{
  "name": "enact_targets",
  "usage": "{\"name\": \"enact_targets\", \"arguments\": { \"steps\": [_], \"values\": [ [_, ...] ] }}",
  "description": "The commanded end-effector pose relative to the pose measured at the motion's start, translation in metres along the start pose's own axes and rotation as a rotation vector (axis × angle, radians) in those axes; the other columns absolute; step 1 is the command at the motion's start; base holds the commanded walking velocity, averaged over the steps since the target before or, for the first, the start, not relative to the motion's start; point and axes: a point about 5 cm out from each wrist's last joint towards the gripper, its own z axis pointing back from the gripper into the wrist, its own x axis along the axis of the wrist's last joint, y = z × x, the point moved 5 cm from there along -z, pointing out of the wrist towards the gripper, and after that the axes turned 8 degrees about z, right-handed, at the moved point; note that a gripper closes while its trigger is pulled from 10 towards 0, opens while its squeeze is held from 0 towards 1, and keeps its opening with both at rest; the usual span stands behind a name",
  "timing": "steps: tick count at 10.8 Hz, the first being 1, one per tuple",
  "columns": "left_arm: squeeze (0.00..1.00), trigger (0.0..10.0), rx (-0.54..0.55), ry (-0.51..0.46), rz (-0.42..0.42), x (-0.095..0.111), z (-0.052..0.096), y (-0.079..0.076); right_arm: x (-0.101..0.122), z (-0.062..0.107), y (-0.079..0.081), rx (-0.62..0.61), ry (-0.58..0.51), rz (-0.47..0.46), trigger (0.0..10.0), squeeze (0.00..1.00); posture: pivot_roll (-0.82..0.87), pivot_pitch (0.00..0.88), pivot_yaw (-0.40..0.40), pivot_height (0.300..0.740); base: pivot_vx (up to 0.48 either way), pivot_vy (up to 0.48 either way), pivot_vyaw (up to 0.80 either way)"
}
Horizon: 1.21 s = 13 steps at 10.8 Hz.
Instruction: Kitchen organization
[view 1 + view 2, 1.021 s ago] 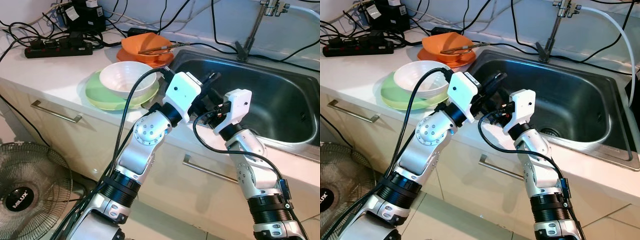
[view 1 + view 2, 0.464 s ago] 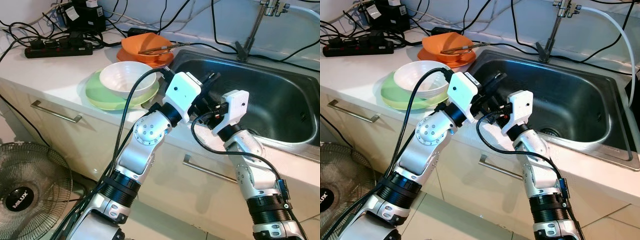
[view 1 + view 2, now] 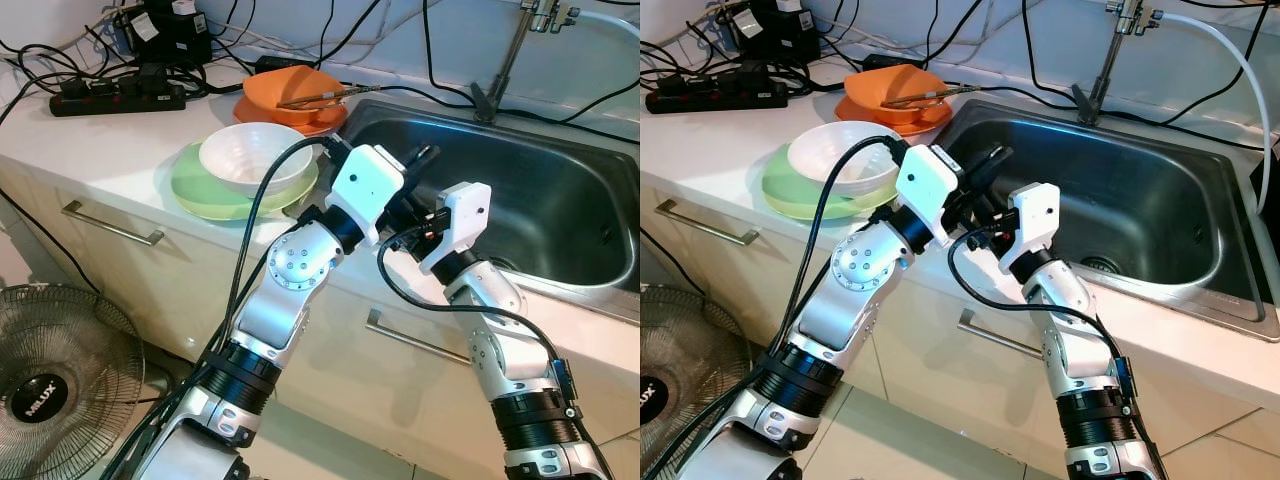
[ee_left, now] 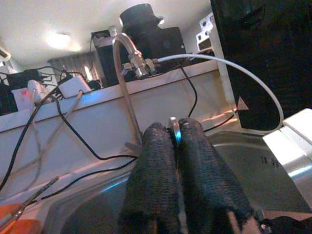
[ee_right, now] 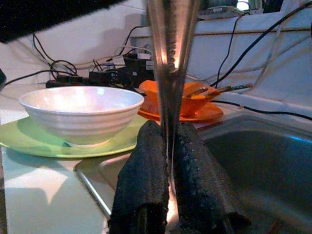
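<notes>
Both grippers meet over the front-left corner of the steel sink (image 3: 560,215). My left gripper (image 4: 174,135) is shut on the thin edge of a shiny metal utensil (image 4: 173,126). My right gripper (image 5: 168,134) is shut on the same metal utensil (image 5: 170,48), which rises as a tapered steel strip from between its fingers. In the head views the left gripper (image 3: 420,162) and right gripper (image 3: 418,215) crowd together and hide most of the utensil. A white bowl (image 3: 255,155) sits on a green plate (image 3: 195,190) on the counter to their left.
An orange bowl (image 3: 290,85) with chopsticks (image 3: 318,98) rests on an orange plate at the sink's far-left corner. A faucet (image 3: 505,60) stands behind the sink. A power strip (image 3: 115,98) and cables lie at the back left. A fan (image 3: 50,390) stands on the floor.
My right arm has shifted slightly left, closer to the left gripper. The left arm and the dishes have stayed put.
</notes>
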Motion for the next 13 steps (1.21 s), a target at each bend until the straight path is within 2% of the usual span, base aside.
{"name": "enact_targets", "arguments": {
  "steps": [1,4,7,8,10,11,12,13],
  "values": [
    [1.00,10.0,0.013,-0.014,-0.013,0.005,0.000,0.004,-0.006,0.006,-0.009,-0.037,0.020,-0.006,0.0,0.00,0.07,0.057,-0.011,0.740,0.000,0.000,0.00],
    [1.00,10.0,0.036,-0.032,-0.015,0.009,0.001,0.009,-0.005,0.004,-0.010,-0.046,0.018,0.005,0.0,0.00,0.07,0.054,-0.011,0.740,0.000,0.000,0.00],
    [1.00,10.0,0.060,-0.058,-0.016,0.013,0.003,0.012,-0.004,-0.001,-0.024,-0.123,0.016,0.025,0.0,0.00,0.07,0.056,-0.015,0.740,0.000,0.000,0.00],
    [0.00,10.0,0.068,-0.065,-0.013,0.014,0.006,0.013,-0.005,-0.003,-0.030,-0.159,0.022,0.032,0.0,0.00,0.07,0.055,-0.017,0.740,0.000,0.000,0.00],
    [0.00,10.0,0.079,-0.058,0.010,0.011,0.012,0.013,-0.006,-0.008,-0.036,-0.188,0.031,0.039,0.0,0.00,0.08,0.055,-0.020,0.740,0.000,0.000,0.00],
    [0.00,10.0,0.089,-0.049,0.037,0.007,0.016,0.014,-0.009,-0.010,-0.043,-0.232,0.052,0.045,10.0,0.00,0.08,0.055,-0.023,0.740,0.000,0.000,0.00],
    [0.00,10.0,0.110,-0.021,0.057,0.000,0.026,0.016,-0.015,-0.014,-0.057,-0.309,0.085,0.069,10.0,0.00,0.08,0.056,-0.025,0.740,0.000,0.000,0.00],
    [0.00,10.0,0.122,-0.001,0.058,-0.005,0.032,0.018,-0.016,-0.015,-0.062,-0.335,0.093,0.081,10.0,0.00,0.08,0.056,-0.025,0.740,0.000,0.000,0.00]
  ]
}}
